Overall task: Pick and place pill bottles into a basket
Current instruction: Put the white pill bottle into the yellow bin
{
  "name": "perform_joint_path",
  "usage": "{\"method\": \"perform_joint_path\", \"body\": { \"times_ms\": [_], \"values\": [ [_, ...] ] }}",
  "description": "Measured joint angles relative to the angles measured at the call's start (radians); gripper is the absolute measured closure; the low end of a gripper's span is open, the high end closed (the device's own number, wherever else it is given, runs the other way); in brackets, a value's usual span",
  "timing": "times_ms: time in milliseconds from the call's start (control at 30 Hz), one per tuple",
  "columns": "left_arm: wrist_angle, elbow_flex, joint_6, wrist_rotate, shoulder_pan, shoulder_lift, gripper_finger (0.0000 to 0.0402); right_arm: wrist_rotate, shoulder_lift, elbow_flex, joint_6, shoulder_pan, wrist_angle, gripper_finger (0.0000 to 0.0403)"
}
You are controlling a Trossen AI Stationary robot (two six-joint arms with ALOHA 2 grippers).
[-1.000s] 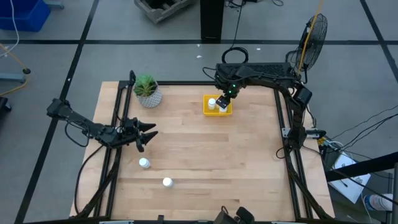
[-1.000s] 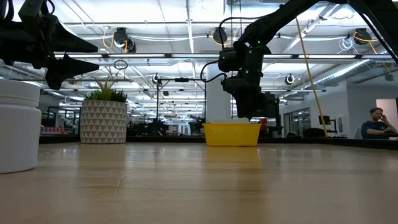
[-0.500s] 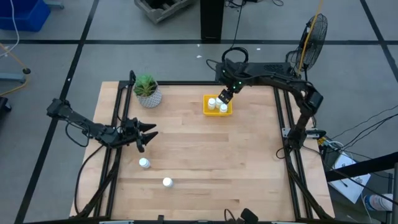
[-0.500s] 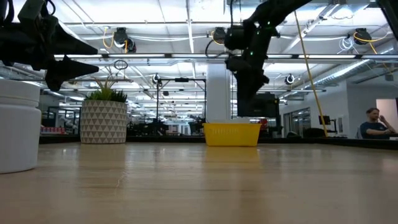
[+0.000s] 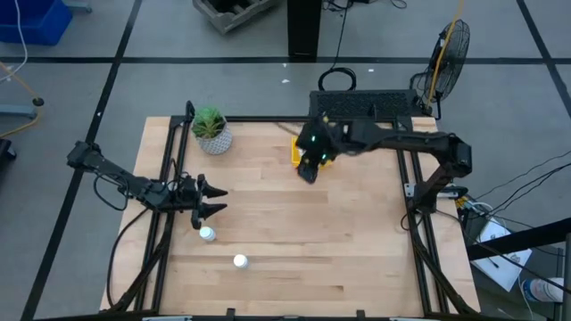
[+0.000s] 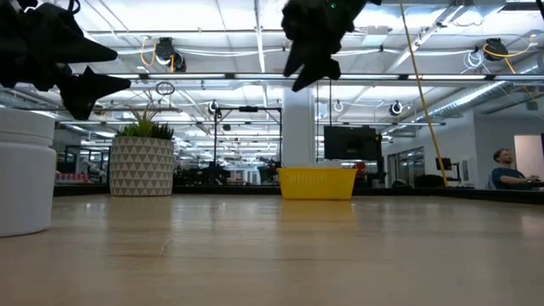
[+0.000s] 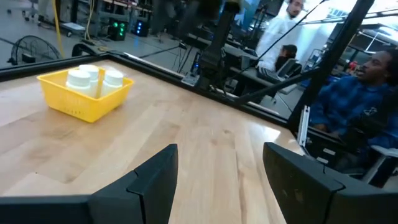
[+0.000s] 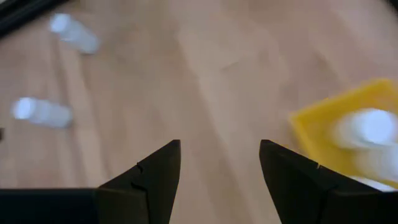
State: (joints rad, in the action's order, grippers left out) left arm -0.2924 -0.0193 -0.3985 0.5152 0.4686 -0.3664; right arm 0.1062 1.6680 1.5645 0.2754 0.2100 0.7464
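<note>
The yellow basket [image 7: 87, 94] stands at the table's far middle with three white pill bottles [image 7: 79, 78] upright inside it. Two more pill bottles [image 5: 206, 234] [image 5: 239, 261] stand on the table near its left front. One of them looms at the left edge of the low view [image 6: 24, 174]. My right gripper [image 5: 306, 173] hangs open in the air just left of the basket, holding nothing. My left gripper [image 5: 219, 200] is open and level above the table's left side, just beyond the nearer loose bottle, pointing toward the table's right.
A potted green plant [image 5: 212, 131] in a white patterned pot stands at the far left corner. A black frame [image 5: 169, 223] runs along the table's left and right sides. Bare wood [image 5: 321, 241] lies between the basket and the near edge. People sit beyond the table's right side [image 7: 364, 93].
My right gripper has risen from over the basket and swung toward the table's left and near side, its fingers as far apart as before. Three bottles now show in the basket. My left gripper has stayed in place and turned a little at the wrist.
</note>
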Motion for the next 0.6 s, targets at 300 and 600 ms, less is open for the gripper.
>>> {"method": "perform_joint_path", "body": {
  "times_ms": [300,600],
  "values": [
    [-0.004,0.000,0.056,-0.098,0.000,0.000,0.0160,0.032,0.042,0.000,0.126,-0.124,-0.088,0.0193],
    [-0.005,0.000,0.084,-0.228,0.000,0.000,0.0160,0.065,0.094,-0.001,0.239,-0.244,-0.228,0.0193]
  ]
}}
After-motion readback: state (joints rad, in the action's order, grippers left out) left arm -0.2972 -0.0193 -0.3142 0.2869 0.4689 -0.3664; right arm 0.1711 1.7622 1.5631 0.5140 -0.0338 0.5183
